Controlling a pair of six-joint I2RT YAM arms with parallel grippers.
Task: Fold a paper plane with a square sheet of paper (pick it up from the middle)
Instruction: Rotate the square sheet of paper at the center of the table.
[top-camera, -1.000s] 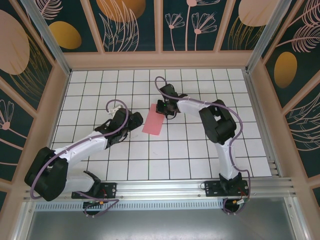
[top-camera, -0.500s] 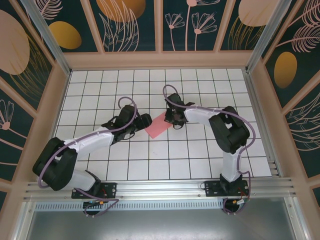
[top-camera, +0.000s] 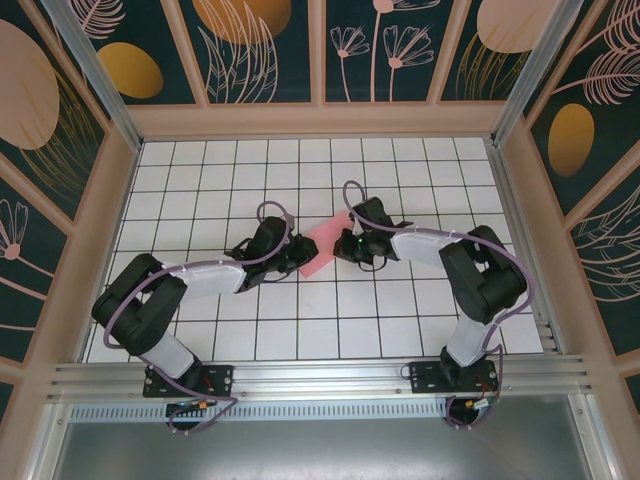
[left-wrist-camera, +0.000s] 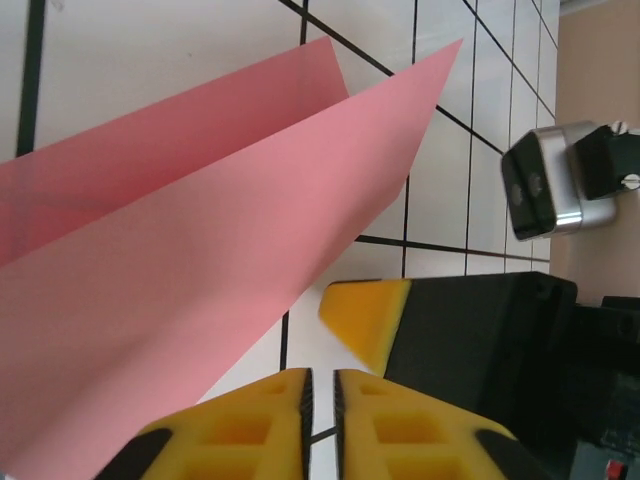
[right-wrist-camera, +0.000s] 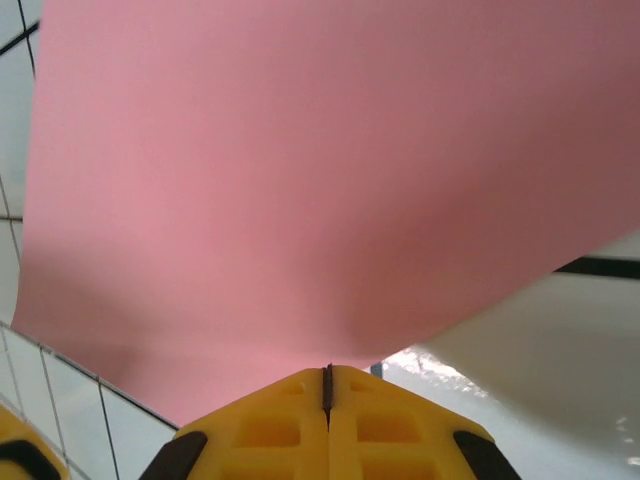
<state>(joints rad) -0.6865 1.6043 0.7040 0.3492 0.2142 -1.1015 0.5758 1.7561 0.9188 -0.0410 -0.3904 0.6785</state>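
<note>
Pink-red square sheet of paper is near the middle of the white gridded desk, between the tips of the two arms, which reach in toward each other from the left and the right. In the right wrist view the sheet rises broad and smooth away from the camera, and its near edge dips to a point exactly where the right pincer has its yellow fingers pressed flat together. That pincer is therefore clenched on the edge of the paper, holding it up off the desk. From above, the right pincer meets the sheet's right side and the left pincer is at its left side. In the left wrist view the paper shows as two slanting pink layers, one behind the other, bent over the tiles and tapering toward the upper right. The left pincer is at the bottom of that view, its yellow fingers drawn in to a thin slit. White desk shows through the slit, and the sheet's lower edge passes just beside the left-hand finger. No paper is nipped there yet. One yellow fingertip of the right pincer meets the sheet's lower edge close by.
</note>
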